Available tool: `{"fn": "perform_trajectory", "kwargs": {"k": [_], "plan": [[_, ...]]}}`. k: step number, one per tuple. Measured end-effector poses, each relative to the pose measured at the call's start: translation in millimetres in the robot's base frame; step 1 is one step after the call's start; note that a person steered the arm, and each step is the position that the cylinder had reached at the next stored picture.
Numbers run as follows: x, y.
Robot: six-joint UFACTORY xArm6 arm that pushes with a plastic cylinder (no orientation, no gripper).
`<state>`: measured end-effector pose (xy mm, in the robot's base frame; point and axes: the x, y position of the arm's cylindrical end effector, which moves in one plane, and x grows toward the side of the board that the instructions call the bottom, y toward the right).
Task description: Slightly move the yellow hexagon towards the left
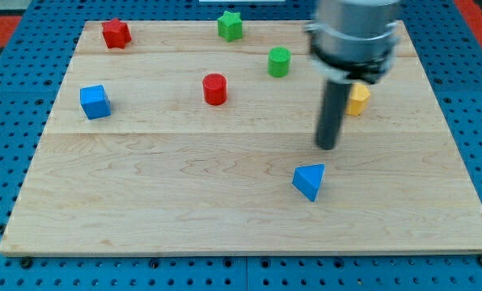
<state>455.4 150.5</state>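
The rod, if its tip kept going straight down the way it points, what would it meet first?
The wooden board. My tip points straight down at bare wood, to the view's lower left of the yellow hexagon and above the blue triangular block; whether it already touches is unclear.

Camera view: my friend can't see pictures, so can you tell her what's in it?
A dark rod hangs over a wooden board, my tip just left of and below a partly hidden yellow block. Around it sit a blue triangle, green cylinder, red cylinder, blue cube, red block and green star.
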Motion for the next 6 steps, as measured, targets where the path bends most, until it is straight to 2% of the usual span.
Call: {"fn": "perform_trajectory", "kwargs": {"k": [1,2,3,4,5,6], "plan": [[-29.9,74.6],[-75.6,59.1],[-30.8,-11.1],[-8.1,-82.1],[-8.7,35.0],[-52.2,48.3]]}}
